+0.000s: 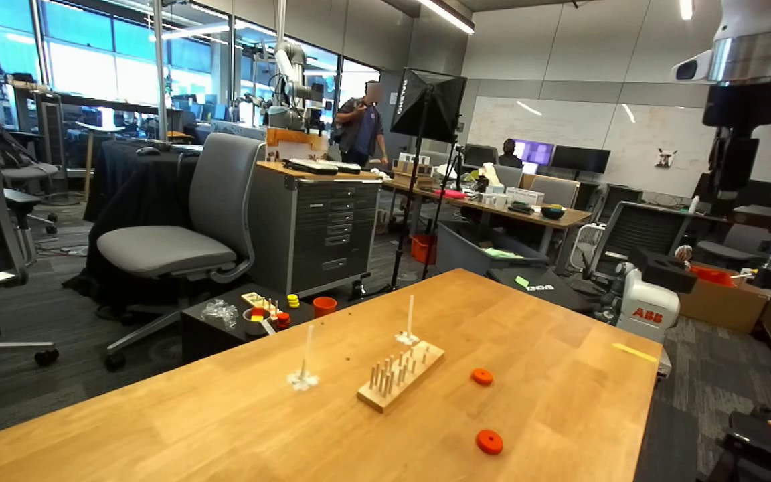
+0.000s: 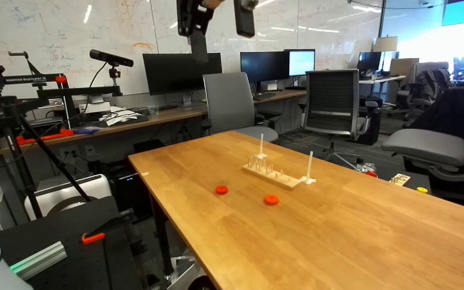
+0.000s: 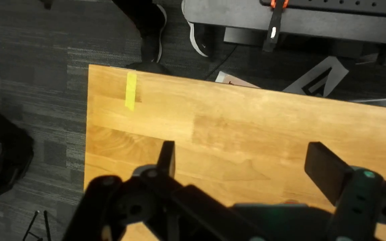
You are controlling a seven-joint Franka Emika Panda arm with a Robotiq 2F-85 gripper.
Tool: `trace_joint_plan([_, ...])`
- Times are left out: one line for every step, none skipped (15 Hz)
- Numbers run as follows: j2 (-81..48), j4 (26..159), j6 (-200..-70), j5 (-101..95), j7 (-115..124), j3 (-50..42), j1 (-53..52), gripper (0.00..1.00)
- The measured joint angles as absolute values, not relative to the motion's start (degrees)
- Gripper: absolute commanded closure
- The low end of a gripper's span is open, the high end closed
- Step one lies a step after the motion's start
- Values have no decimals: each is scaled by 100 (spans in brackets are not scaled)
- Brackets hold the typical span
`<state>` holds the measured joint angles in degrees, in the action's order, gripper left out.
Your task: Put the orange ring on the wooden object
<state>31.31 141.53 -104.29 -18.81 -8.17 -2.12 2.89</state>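
Observation:
Two small orange-red rings lie flat on the table; the orange ring could be either, the farther one (image 1: 482,382) or the nearer one (image 1: 490,447) in an exterior view. They also show in an exterior view (image 2: 221,190) (image 2: 271,200). A sliver of a ring (image 3: 291,202) peeks over the gripper body in the wrist view. The wooden object (image 1: 380,401), a flat base with several upright pegs, lies beside the rings and shows in an exterior view (image 2: 289,183). No ring is visible on it. My gripper (image 3: 241,147) is open and empty, high above the table (image 2: 222,44).
Two thin pale sticks stand upright near the wooden object, one (image 1: 308,351) apart and one (image 1: 411,318) at its far end. Yellow tape (image 3: 131,90) marks a table corner. A black box (image 1: 215,331) with small pieces stands beyond the table edge. A person's feet (image 3: 151,40) show past the edge.

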Motion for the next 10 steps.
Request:
trace_joint_plan([2909,14089,-10411,-1883,-812,-154,272,0])
trace_joint_plan([2697,14001,-10381,-1882,-868,-146,239,0])
trace_joint_plan([2507,13899,-10358,-1874,-940,-156,217,0])
trace_joint_plan([2325,13786,-10317,-1848,-1054,-177,208,0])
trace_joint_plan([2164,13675,-10273,-1820,-1147,-198,207,0])
trace_joint_plan([2027,13575,-10235,-1790,-1235,-220,207,0])
trace_joint_plan([1918,13481,-10186,-1755,-1310,-253,208,0])
trace_joint_plan([1848,13389,-10136,-1742,-1373,-295,211,0])
trace_joint_plan([1819,13318,-10094,-1736,-1430,-337,217,0])
trace_joint_plan([1816,13270,-10057,-1731,-1472,-370,222,0])
